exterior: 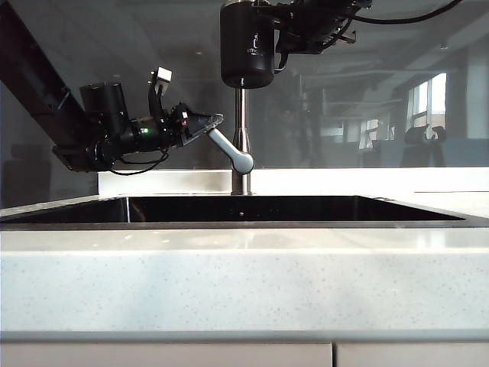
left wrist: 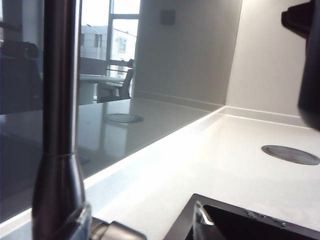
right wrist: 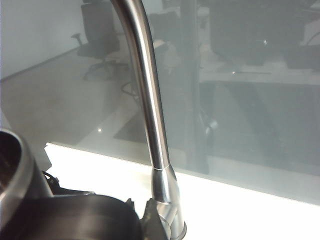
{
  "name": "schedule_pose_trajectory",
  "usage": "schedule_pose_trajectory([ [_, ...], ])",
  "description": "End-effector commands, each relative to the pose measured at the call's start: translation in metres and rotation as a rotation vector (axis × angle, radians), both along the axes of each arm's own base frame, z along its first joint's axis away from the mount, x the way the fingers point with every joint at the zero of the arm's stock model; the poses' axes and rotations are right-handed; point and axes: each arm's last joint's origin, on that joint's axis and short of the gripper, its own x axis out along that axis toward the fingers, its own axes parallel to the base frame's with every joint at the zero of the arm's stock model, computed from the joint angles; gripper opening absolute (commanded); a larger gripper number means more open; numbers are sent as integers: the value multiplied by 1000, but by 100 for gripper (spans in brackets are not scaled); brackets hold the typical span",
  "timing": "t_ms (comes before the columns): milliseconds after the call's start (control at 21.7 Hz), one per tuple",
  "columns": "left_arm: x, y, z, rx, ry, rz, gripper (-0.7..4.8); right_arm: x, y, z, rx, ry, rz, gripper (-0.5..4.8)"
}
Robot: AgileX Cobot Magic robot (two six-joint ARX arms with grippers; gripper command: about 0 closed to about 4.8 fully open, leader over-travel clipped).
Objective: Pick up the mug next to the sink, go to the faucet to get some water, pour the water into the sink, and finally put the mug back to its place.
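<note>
Right gripper [exterior: 279, 38] clamps the mug [exterior: 247, 46] in front of the faucet [exterior: 241, 138]; left gripper [exterior: 206, 126] is at its lever handle [exterior: 229, 149].

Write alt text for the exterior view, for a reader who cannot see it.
The right end effector holds a black mug up in front of the steel faucet, above a dark sink set in a pale counter. The left end effector reaches in from the left to the faucet's slanted lever.
</note>
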Motion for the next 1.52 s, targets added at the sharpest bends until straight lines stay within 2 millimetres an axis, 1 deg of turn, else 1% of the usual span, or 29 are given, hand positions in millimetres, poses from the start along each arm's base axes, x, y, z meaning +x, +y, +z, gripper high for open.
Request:
schedule_pose_trajectory([
  [46,2,1,3,27,-43,38,255,-3,0,12,30,-55,3,-4],
  [322,4,5,-2,49,-11,52,255,-3,0,12,32,-58,3,-4],
  [1197,6,6,-2,50,-38,110,255,-3,0,13,33,-62,2,-4],
  [1335,7,7,-1,29,-33,166,255,-3,0,13,33,-62,2,-4],
  [1519,10,10,-1,-11,-28,294,255,-3,0,13,32,-62,2,-4],
])
